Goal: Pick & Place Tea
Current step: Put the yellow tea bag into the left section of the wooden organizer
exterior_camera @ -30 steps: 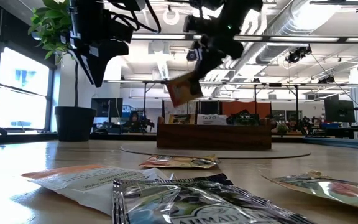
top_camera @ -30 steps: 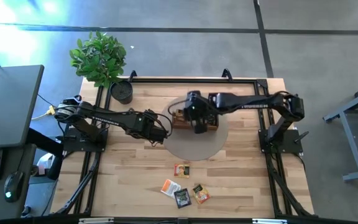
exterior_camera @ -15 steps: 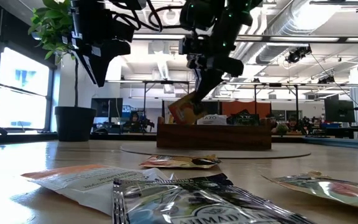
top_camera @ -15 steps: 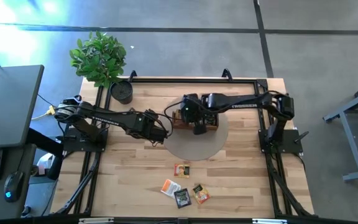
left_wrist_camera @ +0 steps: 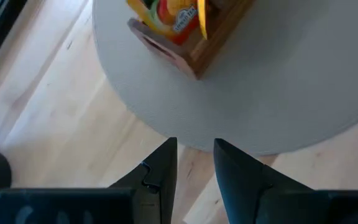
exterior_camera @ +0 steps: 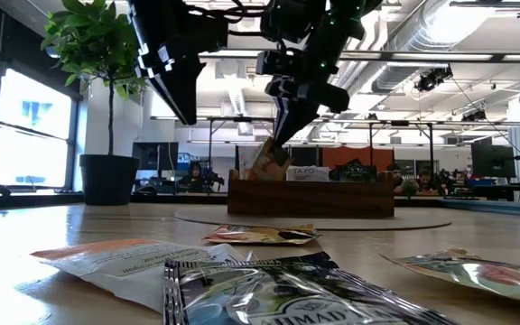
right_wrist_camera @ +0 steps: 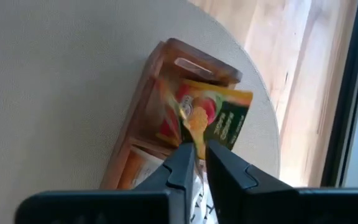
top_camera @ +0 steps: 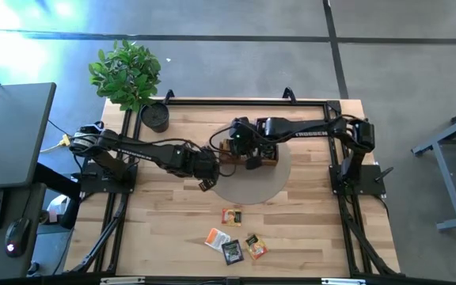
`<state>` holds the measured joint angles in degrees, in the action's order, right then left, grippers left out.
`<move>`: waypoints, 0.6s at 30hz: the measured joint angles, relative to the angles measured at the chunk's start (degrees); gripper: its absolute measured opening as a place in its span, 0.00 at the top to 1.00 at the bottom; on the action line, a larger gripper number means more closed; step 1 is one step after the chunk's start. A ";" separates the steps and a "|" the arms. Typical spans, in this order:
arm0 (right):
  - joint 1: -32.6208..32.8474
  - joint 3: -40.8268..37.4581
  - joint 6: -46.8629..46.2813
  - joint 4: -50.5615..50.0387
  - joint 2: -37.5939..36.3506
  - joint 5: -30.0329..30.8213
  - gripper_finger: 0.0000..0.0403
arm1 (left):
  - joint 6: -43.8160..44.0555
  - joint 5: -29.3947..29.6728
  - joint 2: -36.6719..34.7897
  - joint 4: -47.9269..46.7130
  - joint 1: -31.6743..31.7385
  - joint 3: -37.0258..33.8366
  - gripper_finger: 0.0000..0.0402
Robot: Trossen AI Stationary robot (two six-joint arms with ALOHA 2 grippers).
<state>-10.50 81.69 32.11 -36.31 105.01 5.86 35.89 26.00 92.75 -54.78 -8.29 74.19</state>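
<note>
A wooden tray (top_camera: 253, 153) stands on a round grey mat (top_camera: 248, 184) at the table's middle. My right gripper (right_wrist_camera: 196, 152) hovers over the tray's left end, shut on an orange-yellow-green tea packet (right_wrist_camera: 207, 121) that stands in the end compartment. The same packet shows in the left wrist view (left_wrist_camera: 173, 15). My left gripper (left_wrist_camera: 194, 149) is open with nothing between its fingers, above the mat's left rim (left_wrist_camera: 166, 130). Several more tea packets (top_camera: 231, 216) (top_camera: 232, 252) lie flat near the table's front edge. My right gripper has the packet's upper edge (right_wrist_camera: 191, 138) between its two fingertips, which stand a narrow gap apart. The fingers come slanting down from above. The packet stands tilted, its lower part inside the tray's left end compartment (right_wrist_camera: 166, 106).
A potted plant (top_camera: 127, 73) and a black pot (top_camera: 155, 117) stand at the far left corner. More packets fill the tray's other compartments (exterior_camera: 307, 171). Bare wood lies between the mat and the loose packets (exterior_camera: 260, 235).
My right gripper has sunk toward the tray with the packet, whose lower part now stands inside the left end compartment instead of hanging above it. My left gripper has rolled, tipped and swung a little toward the tray.
</note>
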 joint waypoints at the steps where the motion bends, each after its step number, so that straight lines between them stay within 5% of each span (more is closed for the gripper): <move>1: 0.00 0.00 -0.06 -0.10 0.00 -0.06 0.89 | -0.09 0.03 0.00 -0.22 0.00 0.00 0.74; 14: 1.42 0.00 -1.80 -0.36 -1.40 14.26 0.72 | 0.33 0.26 0.00 -1.32 0.02 -0.01 0.74; 18: 3.91 0.00 -5.30 -4.50 -4.61 13.31 0.72 | 0.33 0.68 0.00 -1.40 0.02 -0.04 0.74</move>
<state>-6.59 81.69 26.82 -40.80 100.40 19.17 36.23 26.68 92.75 -56.18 -8.27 74.15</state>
